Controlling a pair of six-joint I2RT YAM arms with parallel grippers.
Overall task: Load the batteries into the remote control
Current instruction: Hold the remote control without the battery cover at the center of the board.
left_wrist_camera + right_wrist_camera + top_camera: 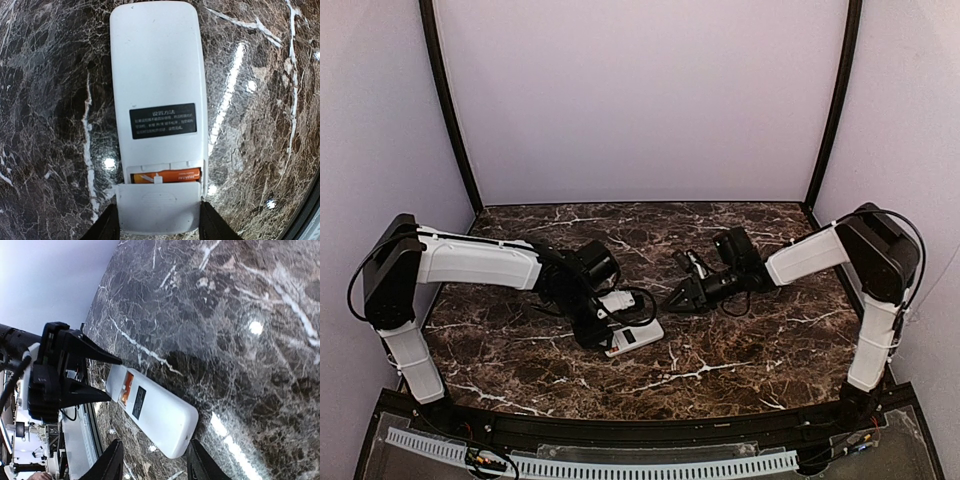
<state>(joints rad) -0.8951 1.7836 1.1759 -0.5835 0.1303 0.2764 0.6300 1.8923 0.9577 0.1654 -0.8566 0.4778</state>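
Observation:
The white remote control [157, 65] lies back up on the marble table, with a dark label on it. Its battery recess is partly open and one orange battery [165, 176] lies in it. A white cover [159, 207] overlaps the rest of the recess. My left gripper [159, 212] is shut on the cover end of the remote, one finger [107, 225] on each side. In the top view the left gripper [603, 338] holds the remote [638, 336]. My right gripper [152, 465] is open and empty, its fingers short of the remote's other end [170, 425] without touching. It also shows in the top view [685, 295].
A black cable [645, 300] loops beside the left gripper. Lilac walls close the table at the back and both sides. A black rail [640, 430] runs along the near edge.

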